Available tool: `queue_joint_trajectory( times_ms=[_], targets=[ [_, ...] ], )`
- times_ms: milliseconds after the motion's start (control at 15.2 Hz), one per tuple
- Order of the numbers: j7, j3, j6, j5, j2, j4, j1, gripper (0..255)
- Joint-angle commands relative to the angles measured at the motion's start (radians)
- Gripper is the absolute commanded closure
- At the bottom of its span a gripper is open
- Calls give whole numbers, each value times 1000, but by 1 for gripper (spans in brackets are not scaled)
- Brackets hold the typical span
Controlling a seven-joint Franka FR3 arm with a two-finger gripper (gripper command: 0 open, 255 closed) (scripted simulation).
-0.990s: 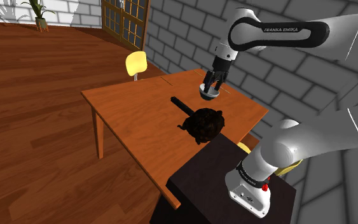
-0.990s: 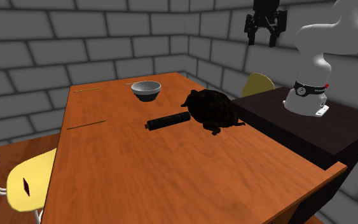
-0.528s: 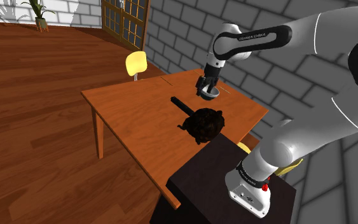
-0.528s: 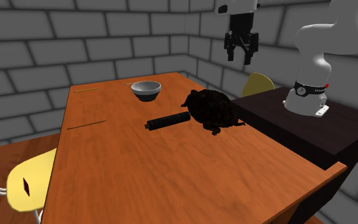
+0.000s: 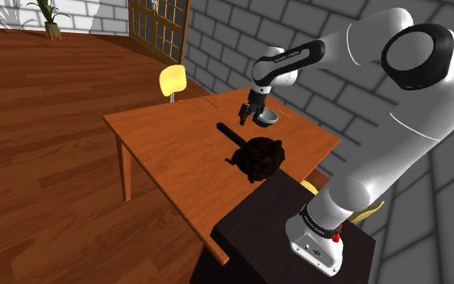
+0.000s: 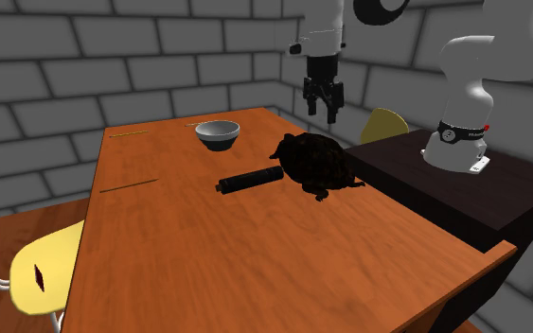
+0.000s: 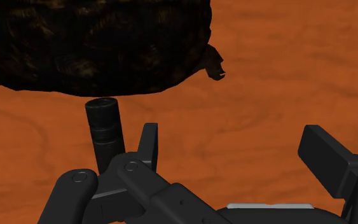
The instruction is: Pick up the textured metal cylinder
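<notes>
- Wrist view: our gripper (image 7: 234,145) hangs over the table (image 7: 279,70), fingers apart, empty;
- the cylinder (image 7: 105,124) lies outside one finger, near the dark lump (image 7: 95,44);
- dropping now, we judge we'd miss it or bump the lump.

The cylinder (image 6: 251,178) is slim and near-black, its surface ringed with fine ridges (image 7: 106,127). It lies flat on its side on the orange-brown worktop (image 6: 207,255), with nothing holding it. One end points at the dark turtle-shaped figure (image 6: 316,161) and ends just beside its shell. Whether they touch cannot be told. The other end points away from the figure.
</notes>
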Motion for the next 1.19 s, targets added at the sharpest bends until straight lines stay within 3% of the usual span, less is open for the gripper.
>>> queue_joint_trajectory(
  times_ms=[0, 528, 1122],
  targets=[
    [-39, -13, 31, 18, 77, 43, -12, 0],
    [-154, -11, 107, 111, 391, 272, -73, 0],
    [-224, 21, 95, 170, 749, 639, -167, 0]
  ],
)
